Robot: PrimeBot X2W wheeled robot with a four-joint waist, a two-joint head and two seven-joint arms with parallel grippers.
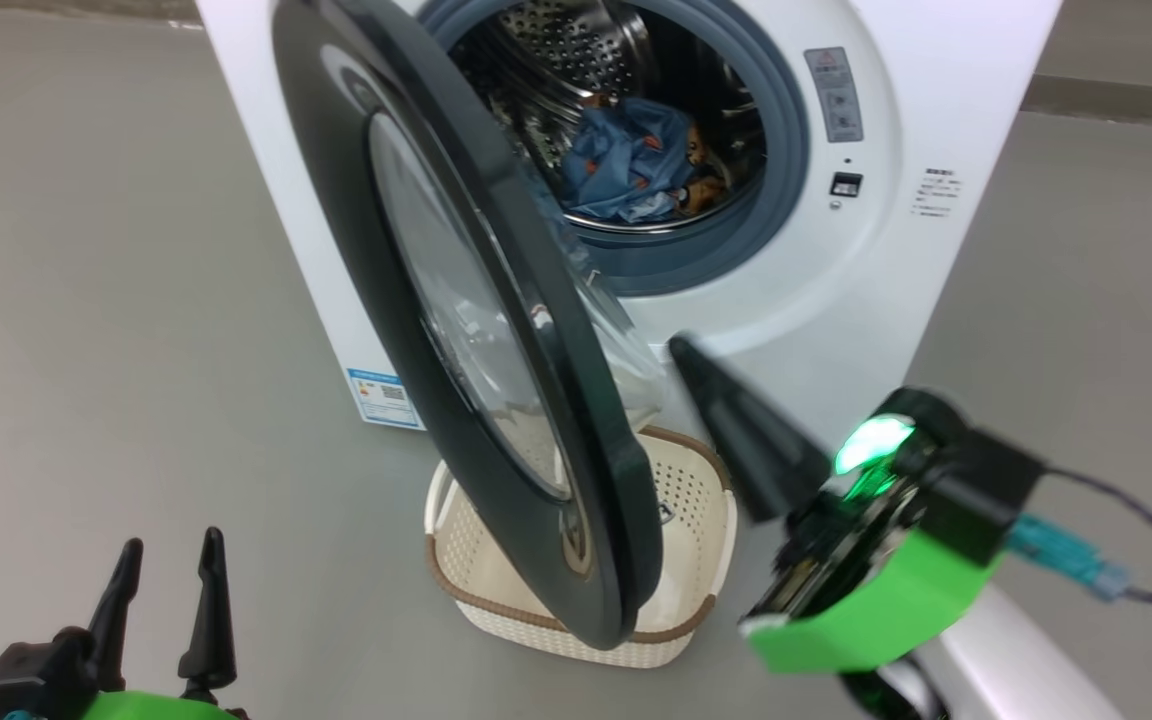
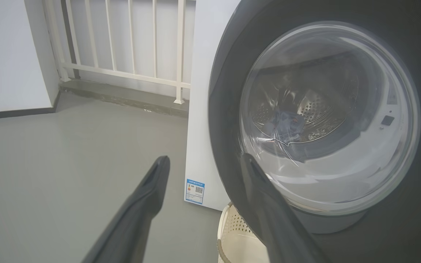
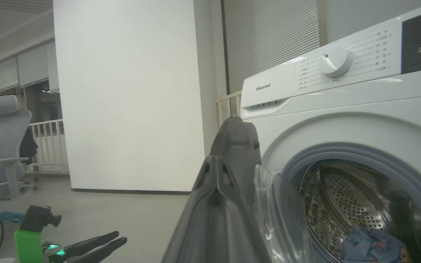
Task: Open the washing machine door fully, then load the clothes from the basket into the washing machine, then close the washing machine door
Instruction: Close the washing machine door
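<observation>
- The washing machine door [image 1: 466,330] stands partly swung out, nearly edge-on to the head view. It covers the left part of the drum opening and the middle of the basket [image 1: 688,500].
- The basket sits on the floor right below the door, against the front of the washing machine [image 1: 936,80]. With the door over its middle, what lies there cannot be made out.
- The clothes [image 1: 631,165] lie in a blue heap with orange prints at the bottom of the steel drum. The heap's left side is in view just right of the door, and any paler pieces are hard to tell apart.
- In the left wrist view the clothes [image 2: 283,126] show only as a blurred blue patch through the door's glass window [image 2: 327,120].
- The top of the washing machine is cut off in the head view.
- The right end effector [image 1: 686,350] has its two fingers pressed together and holds nothing. Its tip points up at the lower edge of the glass bowl on the door's inner side, above the basket. Whether it touches the glass cannot be told.
- The right wrist view shows the same closed fingertips [image 3: 216,160] just beside the door's edge [image 3: 238,146], with the clothes [image 3: 367,244] lower right inside the drum, well apart.
- The left end effector [image 1: 171,540] is spread wide and holds nothing. It sits at the lower left on the door's outer side, apart from door and basket.
</observation>
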